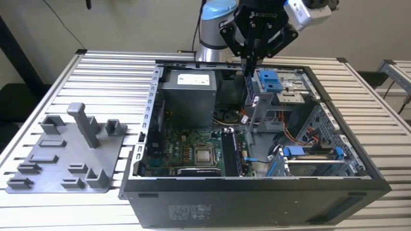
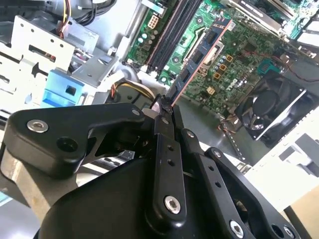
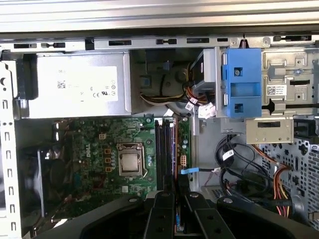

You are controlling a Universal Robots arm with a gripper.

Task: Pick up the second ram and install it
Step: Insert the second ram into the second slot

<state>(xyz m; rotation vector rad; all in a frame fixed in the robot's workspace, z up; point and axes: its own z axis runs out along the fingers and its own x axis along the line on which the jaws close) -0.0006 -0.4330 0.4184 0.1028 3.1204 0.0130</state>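
My gripper [image 1: 249,57] hangs above the open computer case [image 1: 151,144], shut on the second ram [image 1: 246,82]. The ram is a thin dark stick that hangs straight down into the case. In the second wrist view it [image 2: 197,59] juts out from the closed fingertips of the gripper [image 2: 163,107], showing black chips and a reddish edge. It points toward the green motherboard [image 2: 234,55]. The black memory slots [image 3: 164,149] lie beside the processor socket [image 3: 130,162], in front of the gripper [image 3: 175,196] in the first wrist view. The stick stays above the board, clear of the slots.
A grey fixture tray [image 1: 70,154] with upright posts sits on the slatted table at the exterior view's left. Inside the case are the power supply [image 3: 75,89], a blue drive bracket [image 3: 241,82], a metal drive cage [image 1: 282,101] and loose cables [image 3: 239,164].
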